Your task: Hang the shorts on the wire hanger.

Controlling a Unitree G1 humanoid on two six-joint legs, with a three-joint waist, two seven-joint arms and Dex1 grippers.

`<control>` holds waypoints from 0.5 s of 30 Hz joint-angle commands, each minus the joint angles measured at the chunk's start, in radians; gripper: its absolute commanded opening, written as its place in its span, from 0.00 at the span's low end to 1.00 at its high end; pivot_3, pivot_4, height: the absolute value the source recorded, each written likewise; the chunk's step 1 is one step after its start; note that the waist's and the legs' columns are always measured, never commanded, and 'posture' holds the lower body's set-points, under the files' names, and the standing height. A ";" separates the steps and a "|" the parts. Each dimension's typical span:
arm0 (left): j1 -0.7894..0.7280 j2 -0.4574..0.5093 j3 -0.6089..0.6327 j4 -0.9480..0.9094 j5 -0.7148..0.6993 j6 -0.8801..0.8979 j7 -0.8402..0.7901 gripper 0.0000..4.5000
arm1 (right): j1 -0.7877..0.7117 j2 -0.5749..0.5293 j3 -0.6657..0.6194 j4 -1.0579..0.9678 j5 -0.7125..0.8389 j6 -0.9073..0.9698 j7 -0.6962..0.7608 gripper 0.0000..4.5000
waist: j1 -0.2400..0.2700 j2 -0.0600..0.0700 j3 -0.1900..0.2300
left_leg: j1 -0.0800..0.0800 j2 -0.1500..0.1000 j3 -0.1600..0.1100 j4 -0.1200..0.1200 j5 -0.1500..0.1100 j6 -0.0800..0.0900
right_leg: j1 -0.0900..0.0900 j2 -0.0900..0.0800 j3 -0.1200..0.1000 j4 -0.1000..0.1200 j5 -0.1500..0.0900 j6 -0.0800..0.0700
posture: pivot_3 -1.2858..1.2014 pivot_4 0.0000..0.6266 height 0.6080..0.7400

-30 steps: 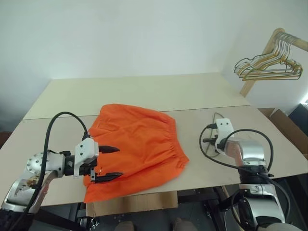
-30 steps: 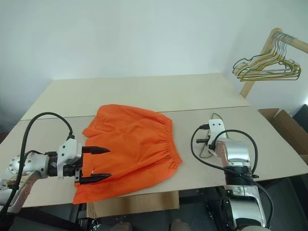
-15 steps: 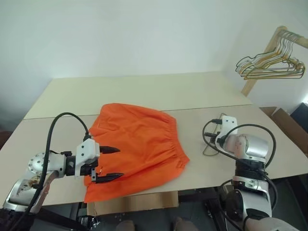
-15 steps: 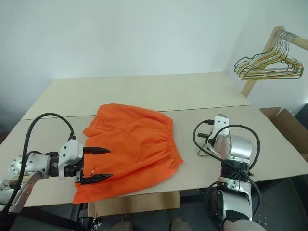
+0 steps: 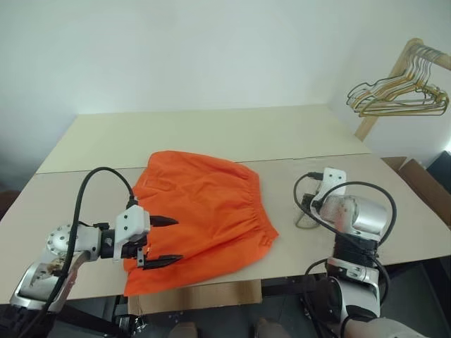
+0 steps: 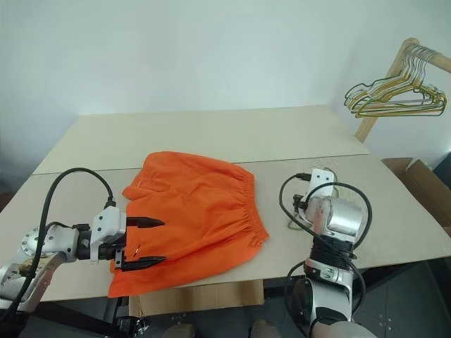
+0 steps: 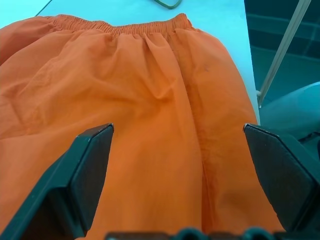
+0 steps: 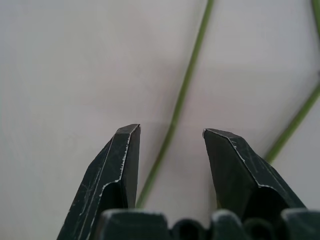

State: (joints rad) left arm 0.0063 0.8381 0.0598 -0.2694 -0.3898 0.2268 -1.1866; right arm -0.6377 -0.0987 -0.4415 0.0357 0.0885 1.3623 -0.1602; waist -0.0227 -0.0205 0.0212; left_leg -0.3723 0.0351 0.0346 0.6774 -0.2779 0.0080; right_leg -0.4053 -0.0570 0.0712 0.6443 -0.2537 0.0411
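Note:
The orange shorts [image 5: 201,211] lie flat in the middle of the table, with the elastic waistband toward the right. My left gripper [image 5: 176,239] hovers over their near left part, open, with nothing between its fingers; the fabric spreads under it in the left wrist view [image 7: 165,115]. The wire hanger [image 8: 185,90] is a thin green wire lying on the table. My right gripper [image 8: 171,132] points down at it, open, and one strand of the wire runs between its fingertips. A small piece of the hanger [image 5: 304,224] shows beside my right wrist, which hides most of it in the eye views.
The beige table [image 5: 211,134] has a seam across its middle. A bunch of gold and dark wire hangers [image 5: 398,98] hangs on a wooden rack at the far right. A cardboard box [image 5: 423,186] stands beyond the table's right edge.
My right wrist has rolled and tipped further down over the hanger. The left gripper and the shorts have stayed where they were.

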 commanded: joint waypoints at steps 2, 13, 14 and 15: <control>-0.009 0.002 0.007 -0.011 0.002 -0.017 0.008 1.00 | -0.010 0.008 0.028 0.007 0.001 -0.041 0.004 0.54 | -0.009 0.001 0.000 | 0.000 0.000 0.000 0.000 0.000 0.000 | 0.000 0.000 0.000 0.000 0.000 0.000 | 0.54 0.00 1.00; 0.006 -0.002 0.004 -0.022 0.008 -0.017 0.019 1.00 | 0.124 -0.084 0.329 0.053 -0.070 -0.115 0.089 0.54 | -0.023 -0.001 -0.001 | 0.003 0.000 -0.001 0.000 0.000 0.000 | 0.003 0.000 0.000 0.000 0.000 0.000 | 0.55 0.00 1.00; 0.008 -0.001 0.005 -0.024 0.008 -0.016 0.020 1.00 | 0.134 -0.095 0.338 0.049 -0.072 -0.117 0.094 0.54 | -0.022 -0.002 -0.002 | 0.004 0.000 -0.001 0.000 0.000 0.000 | 0.004 0.000 0.000 0.000 0.000 0.000 | 0.55 0.00 1.00; 0.011 0.000 0.005 -0.025 0.010 -0.017 0.021 1.00 | 0.149 -0.110 0.343 0.038 -0.075 -0.115 0.100 0.54 | -0.022 -0.003 -0.002 | 0.004 0.000 -0.001 0.000 0.000 0.000 | 0.004 0.000 0.000 0.000 0.000 0.000 | 0.55 0.00 1.00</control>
State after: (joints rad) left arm 0.0171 0.8333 0.0564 -0.2698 -0.3786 0.2224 -1.1706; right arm -0.5260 -0.1942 -0.1174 0.0554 0.0227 1.2279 -0.0709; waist -0.0443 -0.0232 0.0187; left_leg -0.3686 0.0353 0.0337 0.6774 -0.2780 0.0081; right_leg -0.4015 -0.0569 0.0711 0.6441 -0.2541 0.0415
